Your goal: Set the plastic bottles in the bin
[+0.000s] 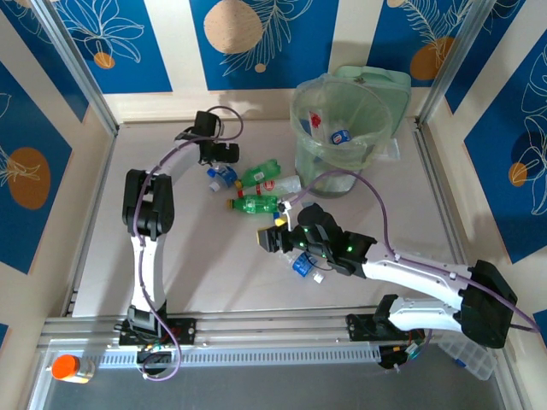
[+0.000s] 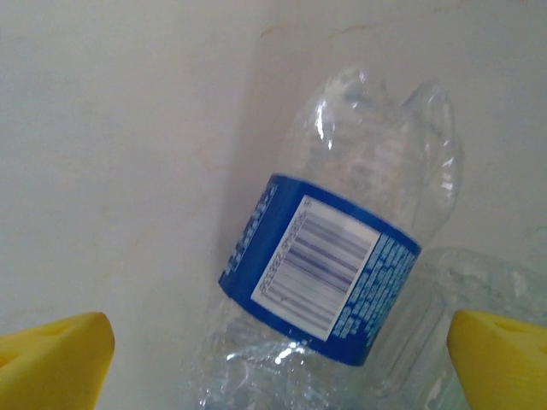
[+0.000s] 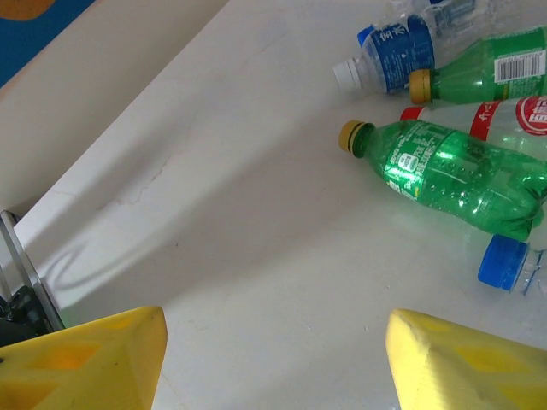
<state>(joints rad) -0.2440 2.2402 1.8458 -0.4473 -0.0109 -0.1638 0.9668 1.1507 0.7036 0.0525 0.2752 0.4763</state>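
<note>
Crushed clear bottle [image 2: 329, 273] with a blue label lies on the pale table [image 2: 111, 171] between my left claw's [image 2: 275, 354] spread, empty fingers. My right claw [image 3: 273, 359] hangs released near a green bottle [image 3: 453, 175]. The bin [image 1: 309, 158] stands at the back, just right of centre, possibly holding 2 bottles, before blue leaf-patterned walls [image 1: 111, 43].

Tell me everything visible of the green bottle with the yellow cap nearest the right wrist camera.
The green bottle is translucent plastic with a yellow cap and a small green label printed in white. Slightly dented, it lies on its side on the pale table. A bottle with a red cap and red label lies close beside it; whether they touch is unclear.
</note>
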